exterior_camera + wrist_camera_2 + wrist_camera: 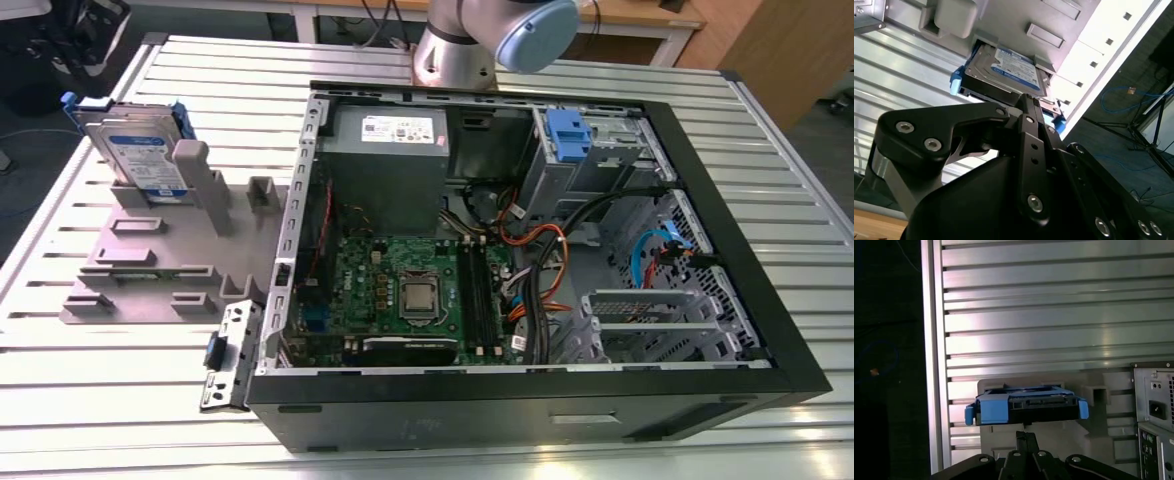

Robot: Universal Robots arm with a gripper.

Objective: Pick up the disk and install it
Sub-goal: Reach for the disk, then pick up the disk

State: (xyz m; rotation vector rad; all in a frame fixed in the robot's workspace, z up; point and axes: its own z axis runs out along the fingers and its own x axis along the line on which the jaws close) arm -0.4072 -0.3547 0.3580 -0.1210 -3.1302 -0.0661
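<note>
- Black metal hand point(1027, 101) is seen in both wrist views with its two fingers pressed together; nothing is gripped between them.
- In the first wrist view the hand point(1026, 435) is pointed at the handle end of the disk, and a narrow gap is seen between the fingertips and the blue carrier.
- The disk point(134, 150), a flat rectangular silver hard drive with a blue-and-white label framed by a blue plastic carrier, is stood on edge in a slot at one end of the grey slotted plastic holder point(174, 262).
- In the second wrist view the labelled face of the disk point(1010, 70) is shown, seated between raised walls of the holder point(1004, 15).
- In the first wrist view the disk point(1026, 407) is shown end-on, with the holder point(1094, 390) behind it.
- The holder is laid flat on the ribbed aluminium desk point(80, 400).
- An open black computer case point(534, 405) is laid on its side just beside the holder, to the exterior view's right of it, with a green circuit board point(400, 290) exposed inside.
- A blue drive bay fitting point(567, 135) is seen in the corner of the case away from the holder.
- A silver-and-blue arm joint point(494, 40) is seen beyond the case, well apart from the holder.
</note>
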